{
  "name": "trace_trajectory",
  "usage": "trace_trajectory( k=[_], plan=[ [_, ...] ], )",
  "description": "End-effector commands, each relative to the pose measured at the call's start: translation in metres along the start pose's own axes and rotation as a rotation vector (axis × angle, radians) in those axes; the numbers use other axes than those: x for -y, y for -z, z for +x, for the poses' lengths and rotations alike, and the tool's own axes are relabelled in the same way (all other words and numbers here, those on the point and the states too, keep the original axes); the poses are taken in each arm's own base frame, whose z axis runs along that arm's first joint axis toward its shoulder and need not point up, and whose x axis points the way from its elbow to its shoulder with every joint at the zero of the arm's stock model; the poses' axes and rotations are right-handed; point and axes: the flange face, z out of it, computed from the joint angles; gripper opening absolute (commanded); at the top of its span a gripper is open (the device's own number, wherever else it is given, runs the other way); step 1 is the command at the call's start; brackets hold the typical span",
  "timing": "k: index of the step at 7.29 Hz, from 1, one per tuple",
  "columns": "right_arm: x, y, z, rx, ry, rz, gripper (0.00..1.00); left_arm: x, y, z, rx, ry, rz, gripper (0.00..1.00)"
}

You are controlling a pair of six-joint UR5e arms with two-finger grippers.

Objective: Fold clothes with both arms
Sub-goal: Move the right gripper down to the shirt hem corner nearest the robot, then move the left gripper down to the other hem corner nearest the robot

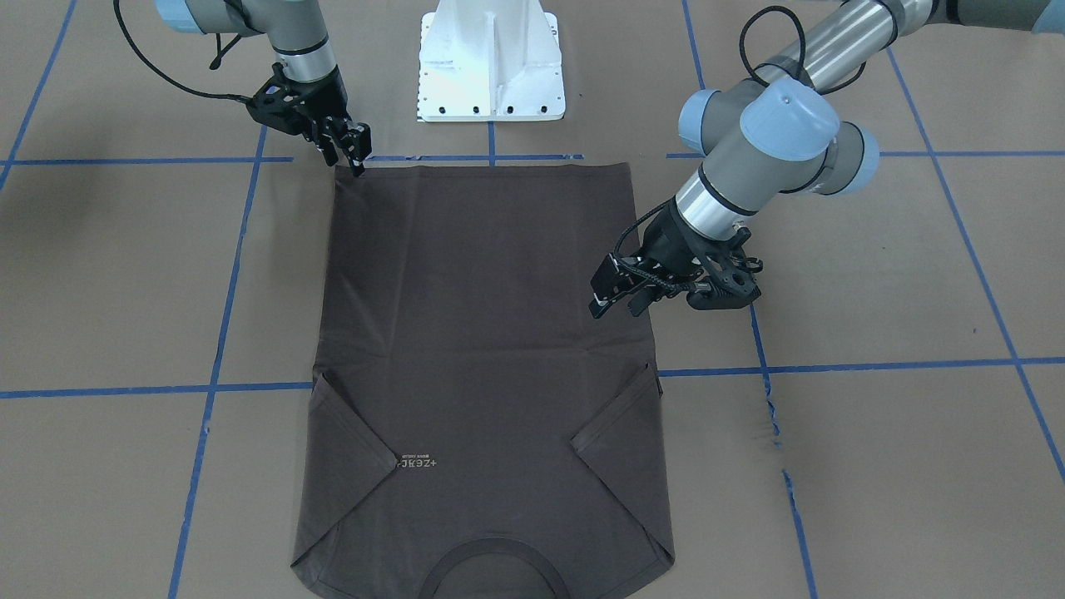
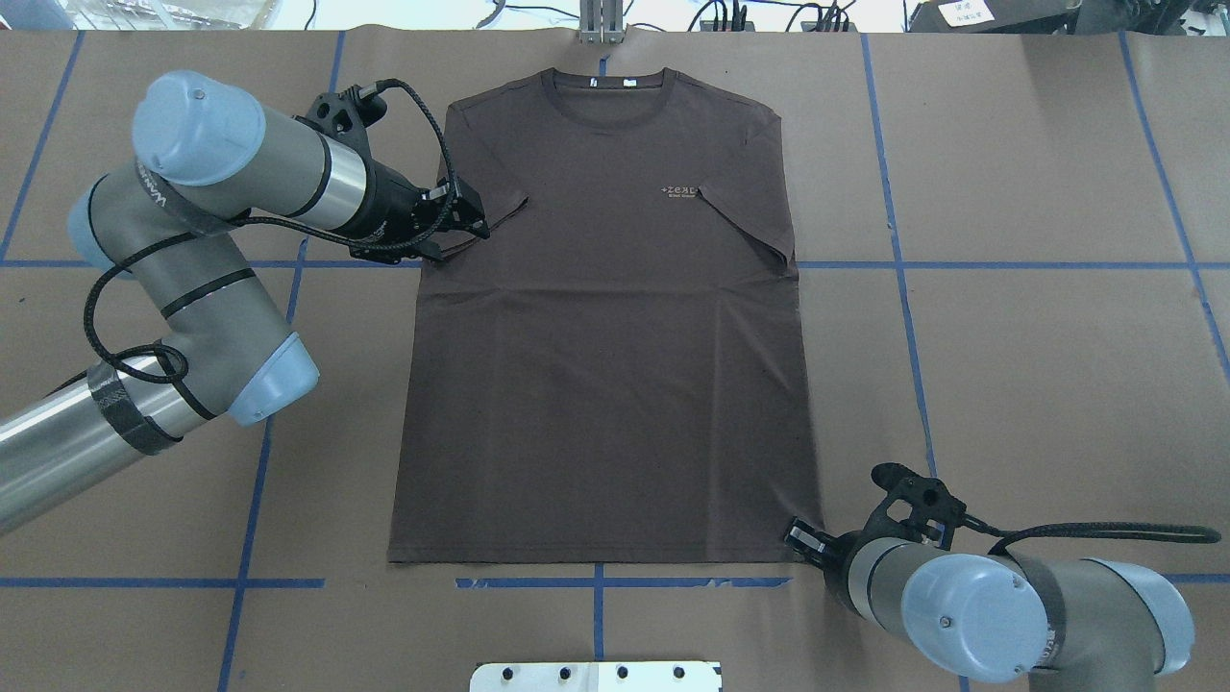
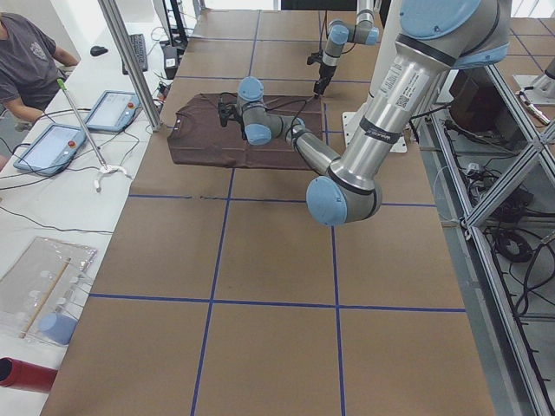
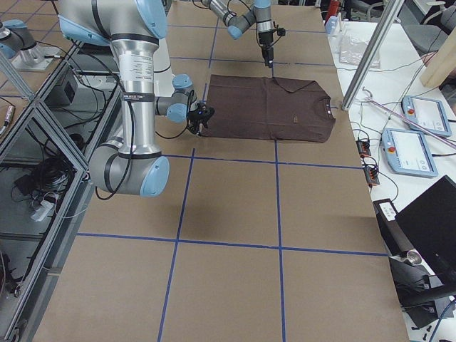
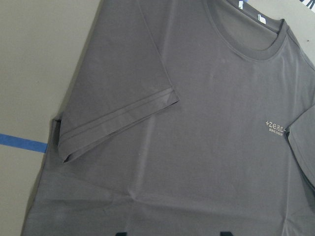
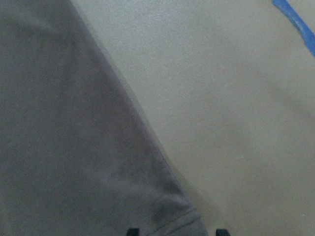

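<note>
Both released: left gripper [image 1: 616, 304] by T-shirt [image 1: 482, 316] sleeve, right gripper [image 1: 354, 158] at hem corner.

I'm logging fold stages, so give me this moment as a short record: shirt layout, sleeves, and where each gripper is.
garment: T-shirt, flat, print up, neck at the far edge
sleeves: both folded inward onto the body
left gripper: at the shirt's edge beside a folded sleeve, jaws open
right gripper: at the near hem corner, jaws open
fold stage: body not yet folded
</note>
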Motion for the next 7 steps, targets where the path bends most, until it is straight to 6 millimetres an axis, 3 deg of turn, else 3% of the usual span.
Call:
trace_trajectory(
  k=[1,5,6,7],
  plan=[
    [0.0004,-0.0012,0.0031,-0.008,0.001,0.001,0.61,0.0003,-0.0012,-0.0014,0.002,-0.002,0.000,0.70],
    [-0.0053,-0.0042,0.0067,-0.018,0.012,-0.008,0.61,0.0009,-0.0027,-0.0045,0.007,0.001,-0.001,0.70],
    [-0.0048,-0.0053,0.0098,-0.023,0.012,-0.006,0.58,0.0020,-0.0049,-0.0066,0.013,0.004,-0.001,0.70],
    [-0.0049,-0.0039,0.0092,-0.021,0.012,-0.007,0.46,0.0019,-0.0048,-0.0065,0.012,0.003,-0.001,0.70]
  ],
)
